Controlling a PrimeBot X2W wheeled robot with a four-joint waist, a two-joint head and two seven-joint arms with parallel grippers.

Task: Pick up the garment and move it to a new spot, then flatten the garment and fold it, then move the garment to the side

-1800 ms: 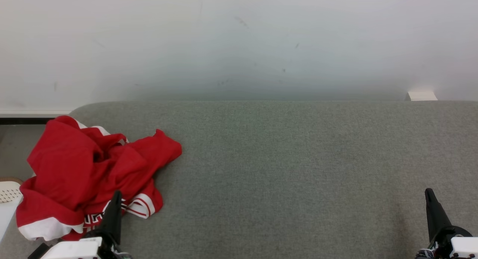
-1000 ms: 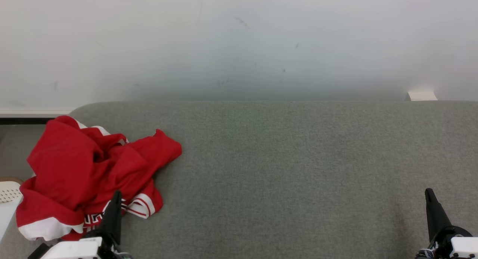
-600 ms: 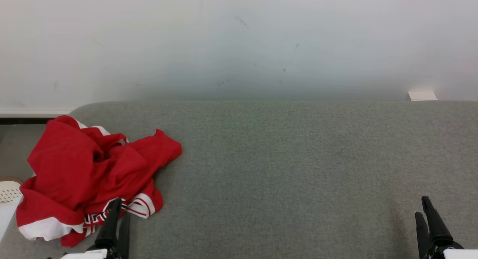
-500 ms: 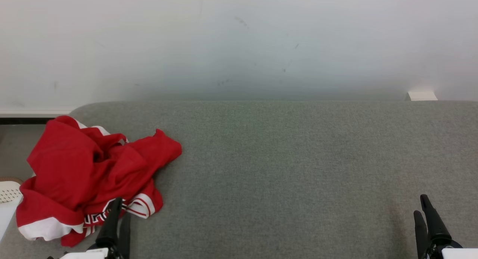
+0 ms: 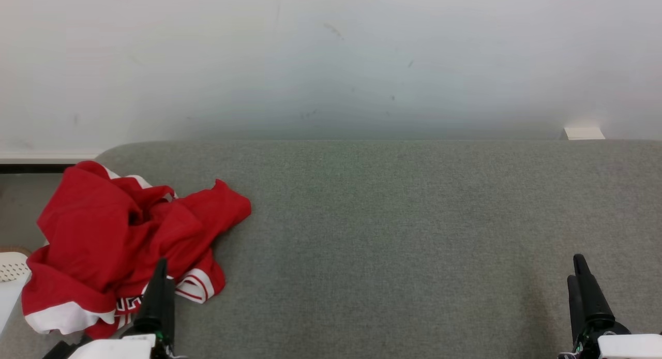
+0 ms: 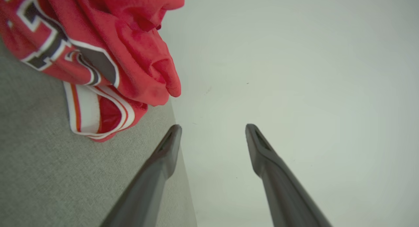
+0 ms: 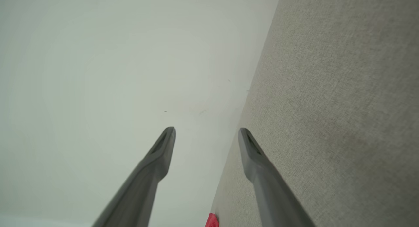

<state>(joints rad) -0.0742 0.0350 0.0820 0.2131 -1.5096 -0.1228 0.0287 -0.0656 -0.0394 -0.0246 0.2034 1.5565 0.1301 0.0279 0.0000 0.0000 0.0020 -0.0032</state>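
Head looks down — wrists skim low; all share the garment (image 5: 103,229).

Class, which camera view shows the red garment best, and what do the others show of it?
Head view: nearly the whole crumpled red garment is visible. Left wrist view crops it to a striped band and lettering; right wrist view catches a red scrap.

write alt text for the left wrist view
A crumpled red garment with white and black trim lies on a grey cushion at upper left. The left hand is open and empty, its two dark fingers apart, a pale wall behind.
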